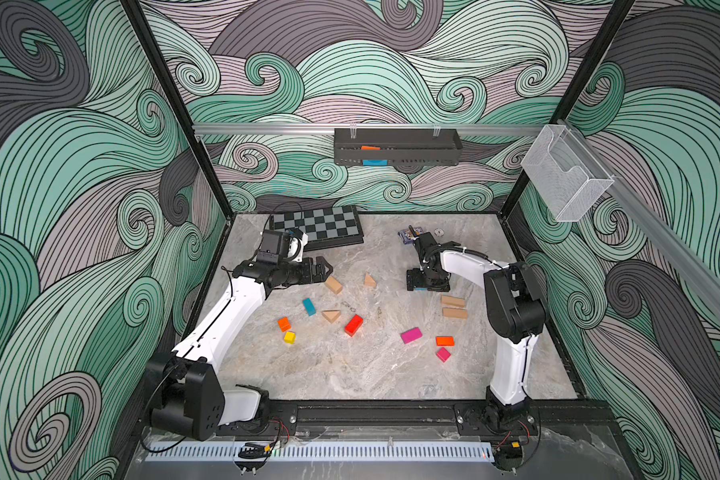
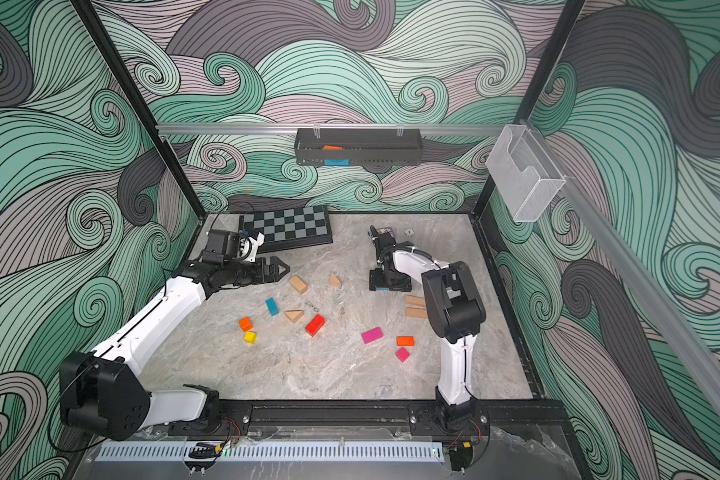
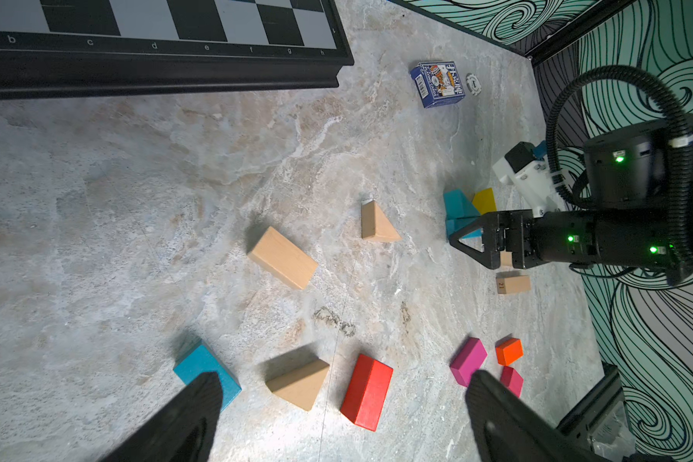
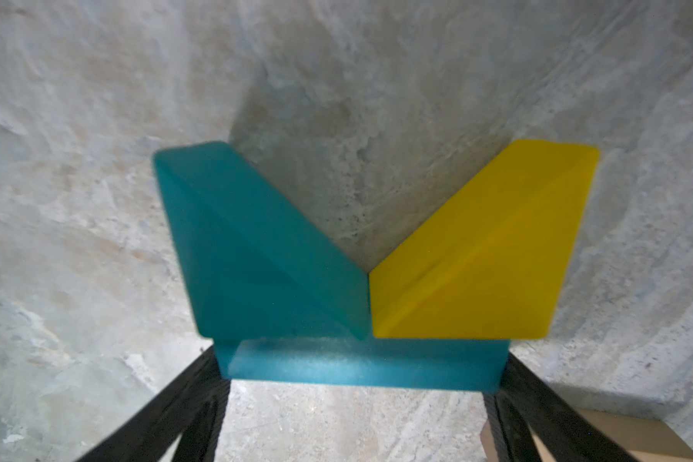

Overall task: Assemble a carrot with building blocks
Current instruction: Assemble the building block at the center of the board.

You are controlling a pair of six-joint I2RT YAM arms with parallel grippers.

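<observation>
Wedges beside teal bar [image 4: 361, 370]: one teal [image 4: 257, 248], one yellow [image 4: 481, 248]

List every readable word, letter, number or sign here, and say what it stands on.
"b c d e f g h": chessboard rim.
"21": end face of a tan wooden block.
Blue card box: print too blurred to read.
White chip: mark too small.

The left arm [image 1: 225, 316] is reaching forward well above the tabletop [image 1: 350, 374], elbow bent. Its left gripper [image 1: 324, 271] is hovering with jaws spread wide and nothing between them. The right arm [image 1: 512, 307] is folding steeply down, wrist pointing at the tabletop. Its right gripper [image 1: 428, 287] is pressing wide-set fingers [image 4: 185, 408] against both ends of a teal bar [image 4: 361, 368].
</observation>
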